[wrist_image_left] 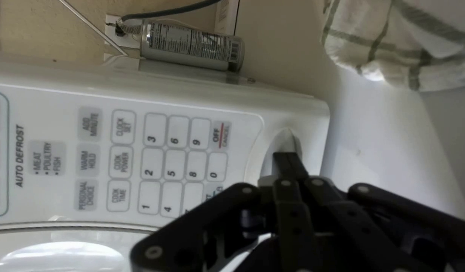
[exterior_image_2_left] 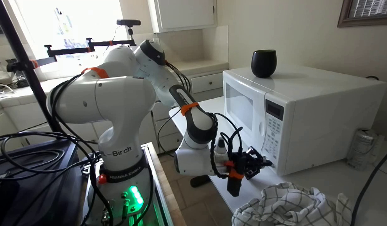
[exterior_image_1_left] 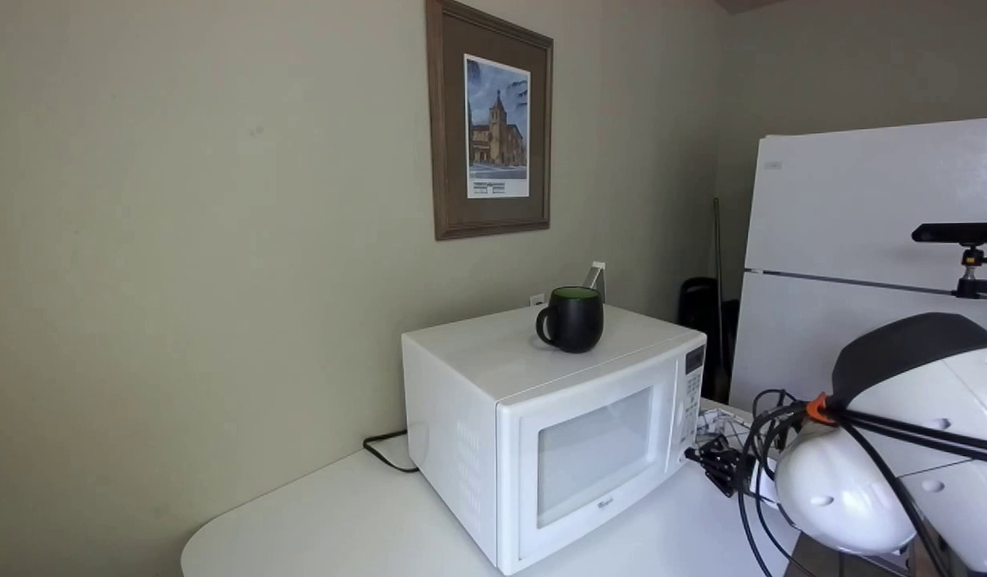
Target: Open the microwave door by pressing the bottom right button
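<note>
We note black two-fingered gripper (wrist_image_left: 289, 160), closed, tips at pale rounded button (wrist_image_left: 281, 142), five o'clock on the white boxy microwave (exterior_image_2_left: 306, 119).

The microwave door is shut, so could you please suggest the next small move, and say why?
I would probably press straight into the bottom right button: the end effector, jaws shut, lines up over it in the wrist view, though contact is hard to tell, and the microwave door is closed.

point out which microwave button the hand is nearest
The large rounded button at the foot of the control panel; the hand is right at it; numbered keys sit higher.
</note>
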